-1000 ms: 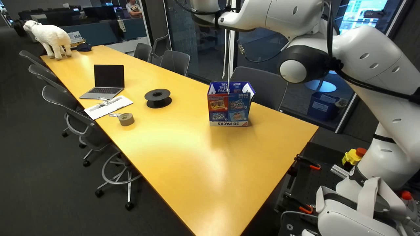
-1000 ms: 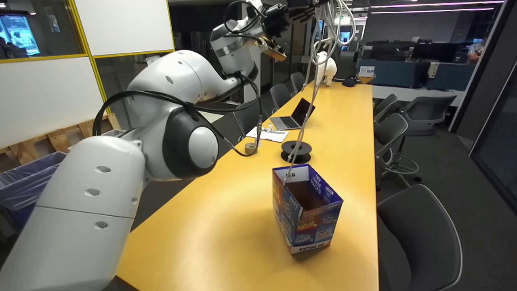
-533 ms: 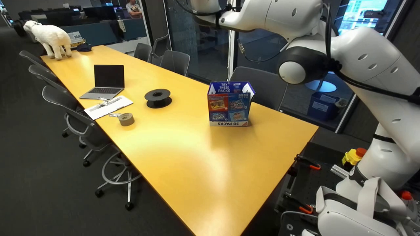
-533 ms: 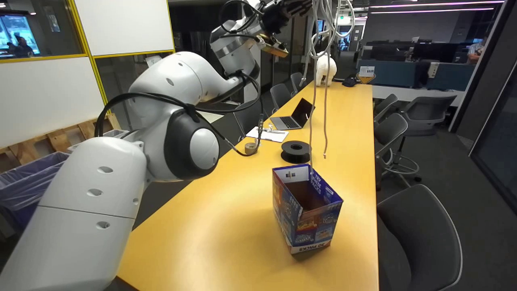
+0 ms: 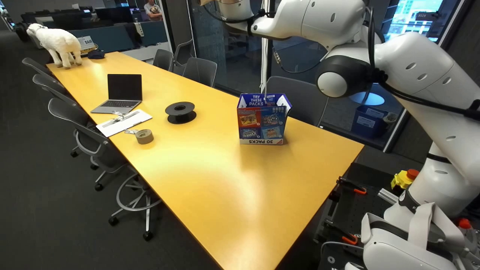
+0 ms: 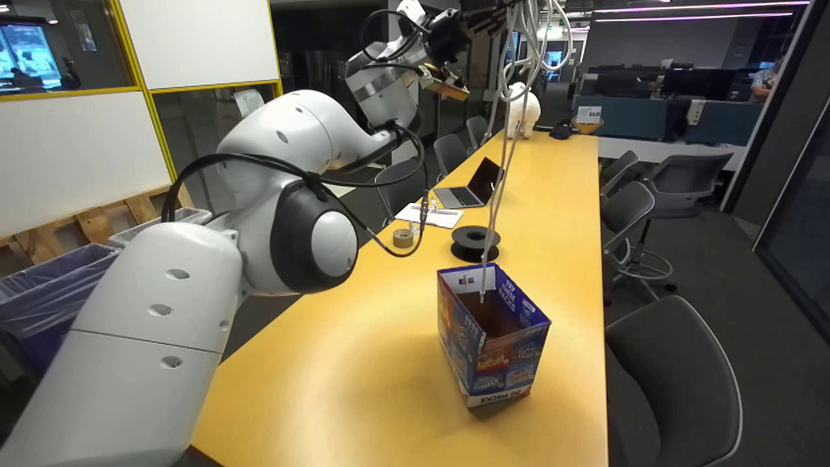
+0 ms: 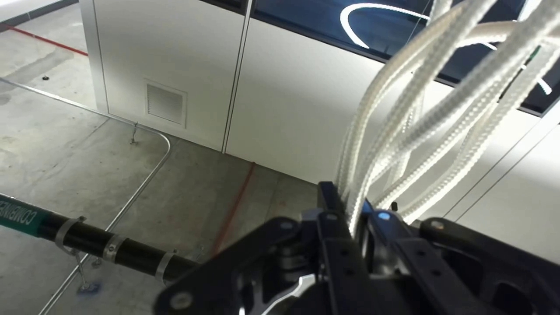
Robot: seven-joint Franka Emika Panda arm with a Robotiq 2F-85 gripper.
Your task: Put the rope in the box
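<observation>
Desk (image 5: 210, 168): chairs (image 6: 677, 373) along both long edges.
Box (image 5: 261, 125): on the desk, near its right long edge, toward the near right corner.
Rope (image 7: 411, 138): in the gripper (image 7: 354, 205), above the desk; lower end in line with the box's opening.
Spool (image 5: 180, 108): behind and left of the box, in from the left long edge.
Clipboard (image 5: 129, 122): at the left long edge; laptop (image 5: 125, 88) behind it, tape roll (image 5: 144, 137) before it.
Sheep figure (image 5: 59, 41): at the far left corner.
</observation>
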